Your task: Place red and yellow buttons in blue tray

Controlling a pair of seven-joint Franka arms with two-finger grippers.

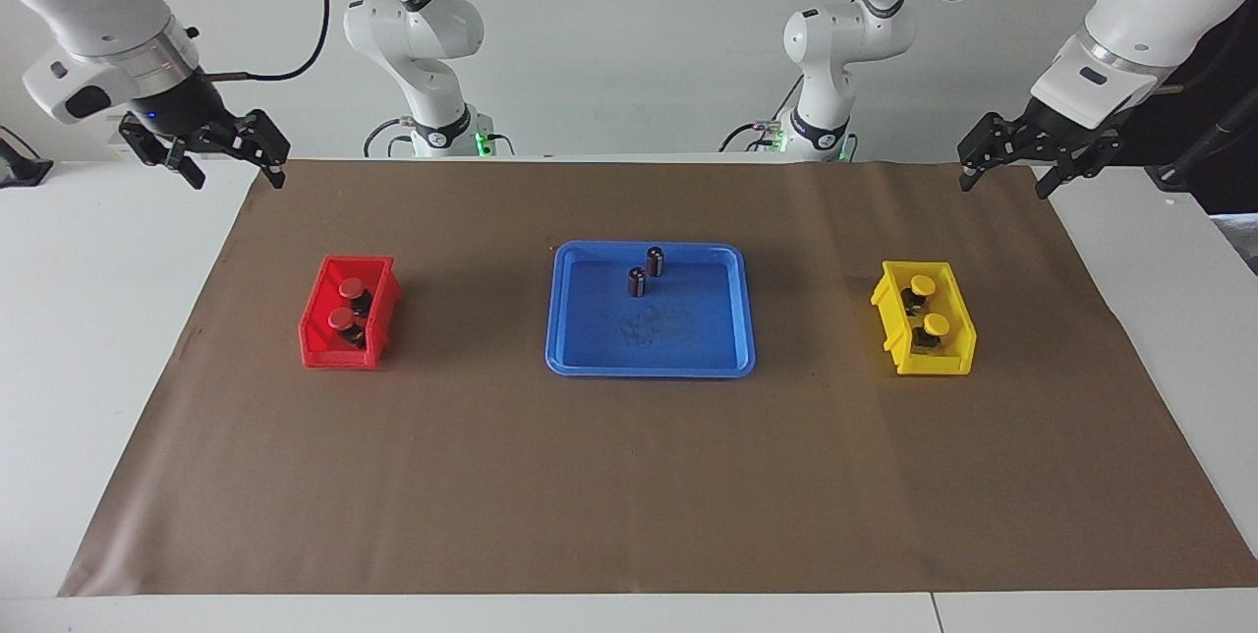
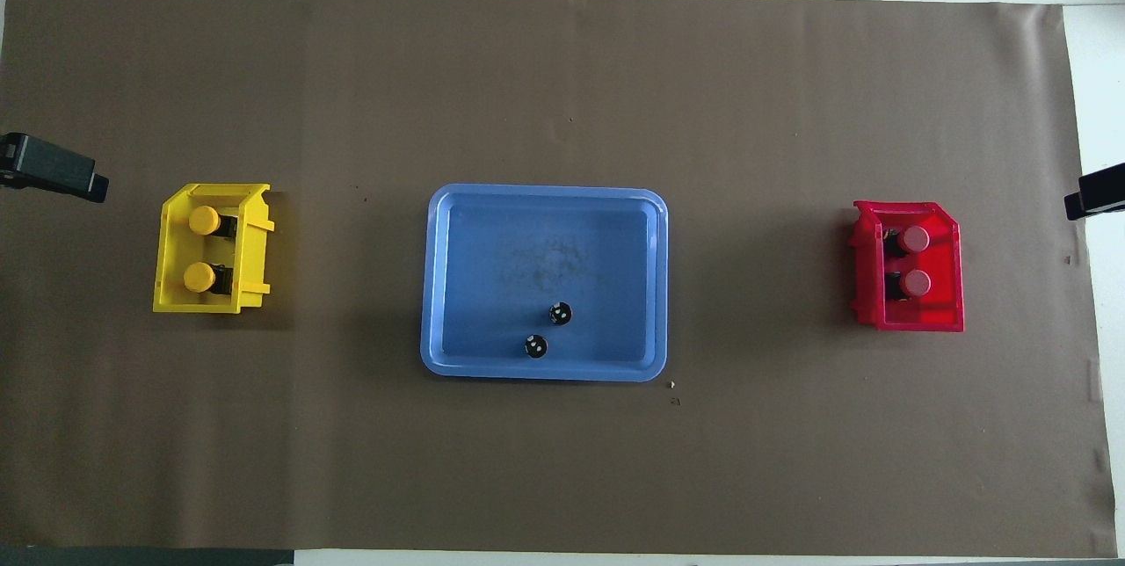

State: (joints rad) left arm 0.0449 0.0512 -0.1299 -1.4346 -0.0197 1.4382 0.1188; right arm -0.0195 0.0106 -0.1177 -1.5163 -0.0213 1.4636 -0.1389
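Sitting in a small red plastic bin at the right arm's end of the bench, two red-capped push buttons wait; two yellow-capped push buttons sit in a small yellow plastic bin at the left arm's end. Between them lies the flat blue plastic tray, two dark cylinders at its twelve o'clock in the facing view. Both arms wait: left claw and right claw hang over the bench's corners, fingers apart, empty.

A white table carries brown paper bearing a red bin, blue tray and yellow bin.
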